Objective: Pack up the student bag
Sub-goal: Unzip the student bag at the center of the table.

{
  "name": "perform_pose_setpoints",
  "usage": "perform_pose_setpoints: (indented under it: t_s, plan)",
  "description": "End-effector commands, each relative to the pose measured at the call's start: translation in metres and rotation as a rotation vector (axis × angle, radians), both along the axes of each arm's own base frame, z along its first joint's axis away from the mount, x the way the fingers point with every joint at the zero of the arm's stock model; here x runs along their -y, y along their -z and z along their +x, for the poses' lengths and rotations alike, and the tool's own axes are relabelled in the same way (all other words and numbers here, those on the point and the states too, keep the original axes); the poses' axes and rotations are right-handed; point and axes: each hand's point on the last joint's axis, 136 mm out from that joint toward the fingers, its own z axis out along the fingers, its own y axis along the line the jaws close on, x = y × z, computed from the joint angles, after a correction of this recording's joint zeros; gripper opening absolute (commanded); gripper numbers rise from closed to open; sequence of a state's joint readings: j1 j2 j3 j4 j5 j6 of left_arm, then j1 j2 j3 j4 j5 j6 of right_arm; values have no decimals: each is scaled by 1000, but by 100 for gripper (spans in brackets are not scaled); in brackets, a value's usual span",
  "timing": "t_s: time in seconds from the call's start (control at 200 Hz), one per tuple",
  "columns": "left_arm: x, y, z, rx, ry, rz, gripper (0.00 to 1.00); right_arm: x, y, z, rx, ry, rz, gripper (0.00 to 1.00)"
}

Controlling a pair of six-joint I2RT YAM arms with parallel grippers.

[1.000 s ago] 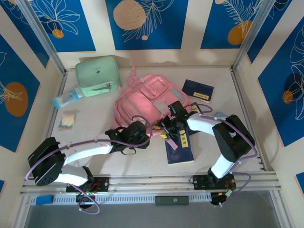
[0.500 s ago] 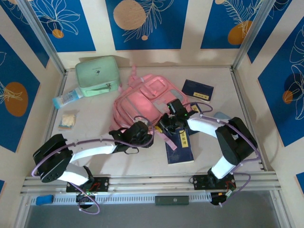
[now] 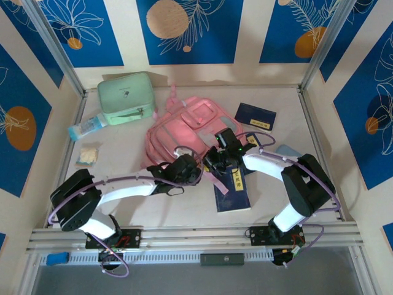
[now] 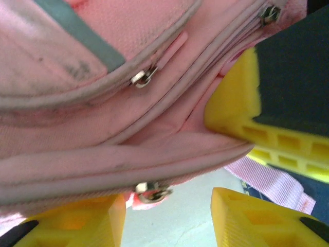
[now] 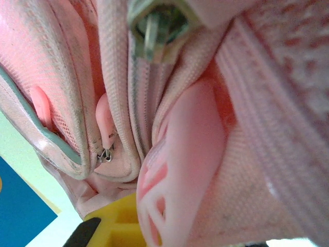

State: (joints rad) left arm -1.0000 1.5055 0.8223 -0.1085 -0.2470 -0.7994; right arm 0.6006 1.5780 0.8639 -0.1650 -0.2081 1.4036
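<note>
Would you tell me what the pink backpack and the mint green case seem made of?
The student bag looks like soft woven fabric, matte: the weave shows up close and it creases; its zip pulls shine like metal. The mint green case looks smooth and boxy, perhaps coated fabric; uncertain from afar.

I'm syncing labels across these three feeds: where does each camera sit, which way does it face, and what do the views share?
Top external: above and behind the arm bases, looking down on the table; shows both arms, with the left hand and right hand at the student bag.
Left wrist: on the left arm, close on the bag's zipped edge; its own yellow fingers show at the bottom.
Right wrist: on the right arm, close against bag fabric and a zip pull; one yellow finger shows below.
Shared: all three see the pink bag.
</note>
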Motion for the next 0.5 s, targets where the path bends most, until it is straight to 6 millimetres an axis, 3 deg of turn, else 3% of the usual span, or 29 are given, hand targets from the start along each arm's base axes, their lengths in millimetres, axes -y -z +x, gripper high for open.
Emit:
perform_pose_setpoints:
  t_s: [0.0, 0.195, 0.495]
  plan:
    - [17, -15, 15, 66, 19, -5, 46, -17, -25, -2, 23, -36, 66, 6]
    - [17, -9, 26, 80, -19, 48, 42, -20, -29, -4, 25, -47, 74, 5]
    - [8, -6, 33, 103, -78, 78, 26, -23, -37, -4, 40, -53, 86, 5]
